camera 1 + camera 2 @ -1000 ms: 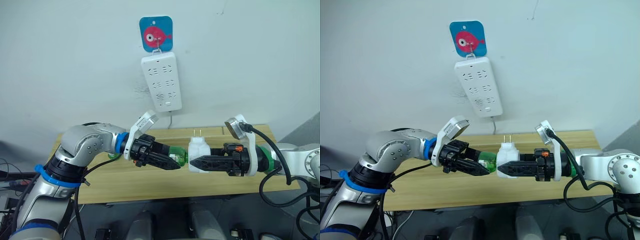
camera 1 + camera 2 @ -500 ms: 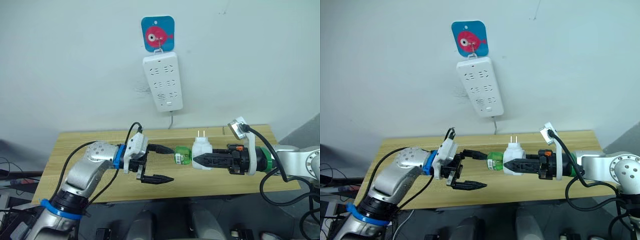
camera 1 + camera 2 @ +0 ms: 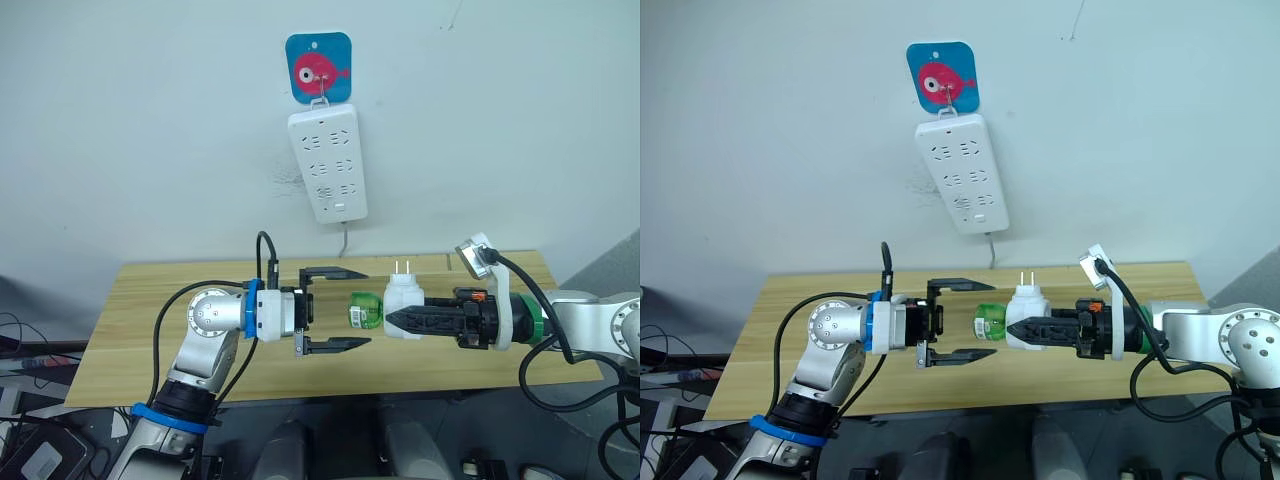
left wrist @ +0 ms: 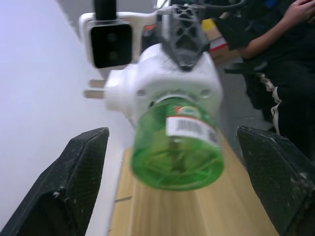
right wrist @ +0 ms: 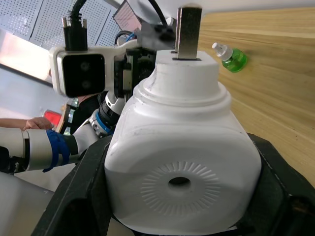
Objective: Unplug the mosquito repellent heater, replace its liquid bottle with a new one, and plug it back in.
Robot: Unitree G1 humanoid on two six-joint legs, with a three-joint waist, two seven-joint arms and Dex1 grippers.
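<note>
Above the bench's [image 3: 150,320] middle, clear of its top, we see the right gripper [image 3: 392,320] clamped on the white heater [image 3: 402,305], prongs [image 3: 402,268] pointing up. Its green bottle [image 3: 366,310] sticks out sideways toward the left gripper [image 3: 355,308]. Our left gripper is spread wide, 1 finger [image 3: 335,272] above the bottle and 1 below, neither touching it. From the left wrist view, the bottle's [image 4: 177,147] base faces the camera, seated in the heater [image 4: 167,81]. From the right wrist view, a 2nd green bottle [image 5: 230,56] stands upright on the bench [image 5: 275,78]. On the wall behind, a white power strip [image 3: 326,165] hangs under a blue fish tag [image 3: 318,68].
</note>
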